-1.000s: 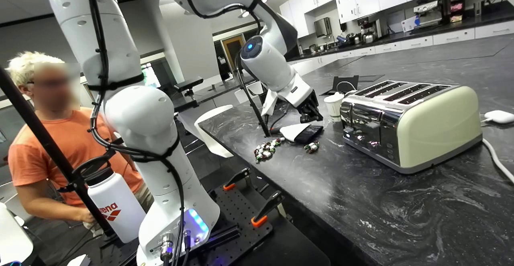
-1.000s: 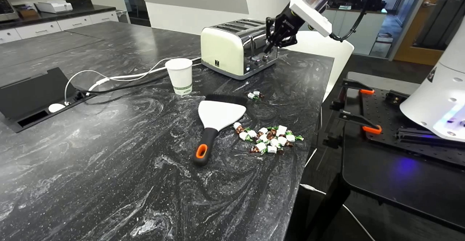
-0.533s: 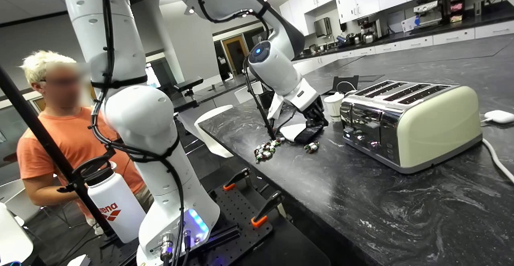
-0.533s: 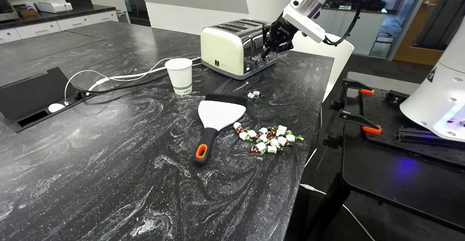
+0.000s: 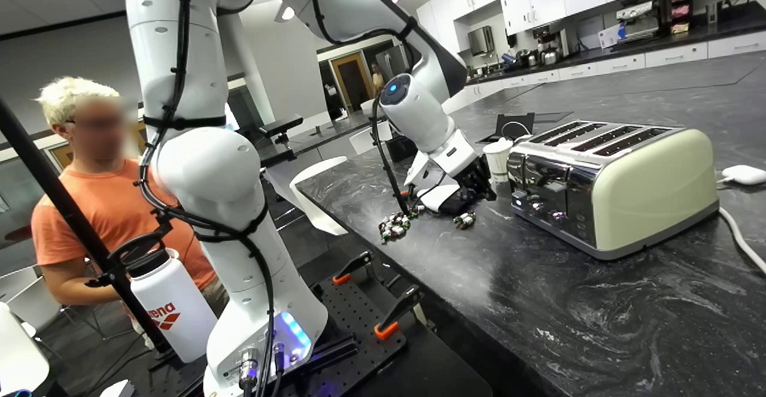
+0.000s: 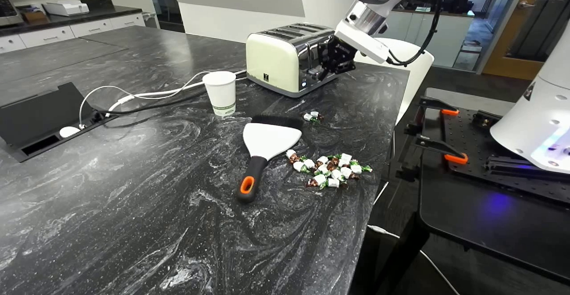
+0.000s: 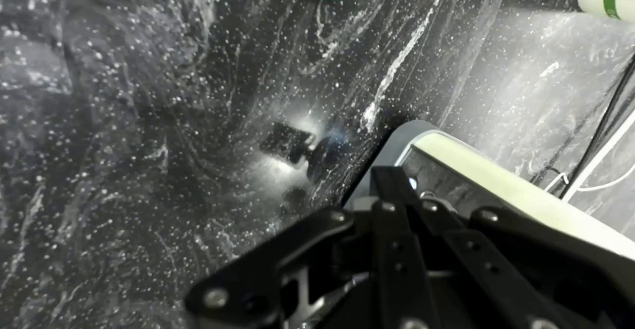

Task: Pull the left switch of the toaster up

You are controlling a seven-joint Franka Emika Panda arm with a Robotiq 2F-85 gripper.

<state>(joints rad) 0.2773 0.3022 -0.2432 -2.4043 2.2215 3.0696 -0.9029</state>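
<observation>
The cream and chrome toaster (image 5: pixel 655 187) stands on the dark counter and shows in both exterior views (image 6: pixel 272 61). Its left lever (image 5: pixel 519 196) sits low on the chrome front, lower than the right lever (image 5: pixel 556 187). My gripper (image 6: pixel 321 76) is shut and empty, tilted down low at the left part of the toaster's front. In the wrist view my fingertips (image 7: pixel 394 182) are together and overlap the corner of the toaster front (image 7: pixel 449 182), beside a small white light. The fingers hide most of the lever area there. I cannot tell whether they touch the lever.
A paper cup (image 6: pixel 221 94) stands left of the toaster with white cables behind it. A white brush with a dark handle (image 6: pixel 270 140) and a pile of wrapped candies (image 6: pixel 331 170) lie on the counter. A small candy group (image 6: pixel 313 116) lies nearer the toaster. A person (image 5: pixel 108 223) stands behind the robot.
My gripper has moved down and toward the toaster's left end, and the wrist has turned. The toaster, its levers, the cup, brush and candies have not visibly moved.
</observation>
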